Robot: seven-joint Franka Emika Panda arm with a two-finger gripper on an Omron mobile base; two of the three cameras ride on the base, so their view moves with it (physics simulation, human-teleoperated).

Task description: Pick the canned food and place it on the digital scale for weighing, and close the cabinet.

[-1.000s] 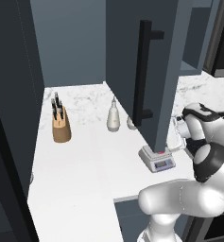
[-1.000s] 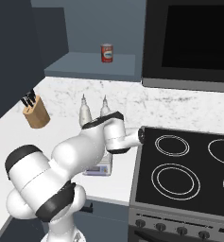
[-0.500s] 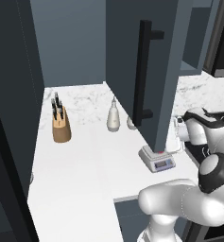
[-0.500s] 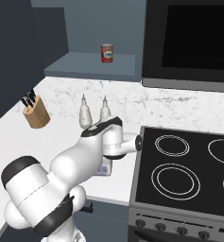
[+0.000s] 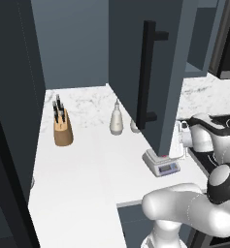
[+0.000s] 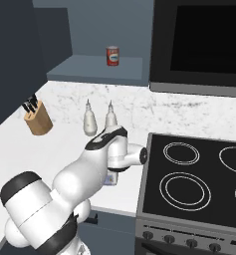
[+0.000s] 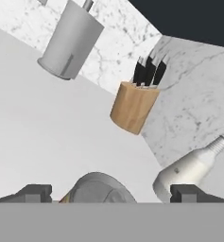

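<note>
The canned food stands on the digital scale, and another can on the open cabinet's shelf, at 12 o'clock from the two white bottles. The fingers are spread wide (holding nothing), low over the surface. The cabinet door hangs open above the digital scale.

White glossy arm, rounded segments, black joint bands.

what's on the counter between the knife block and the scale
Two white bottles stand between the knife block and the scale, by the wall, in the right base view.
</note>
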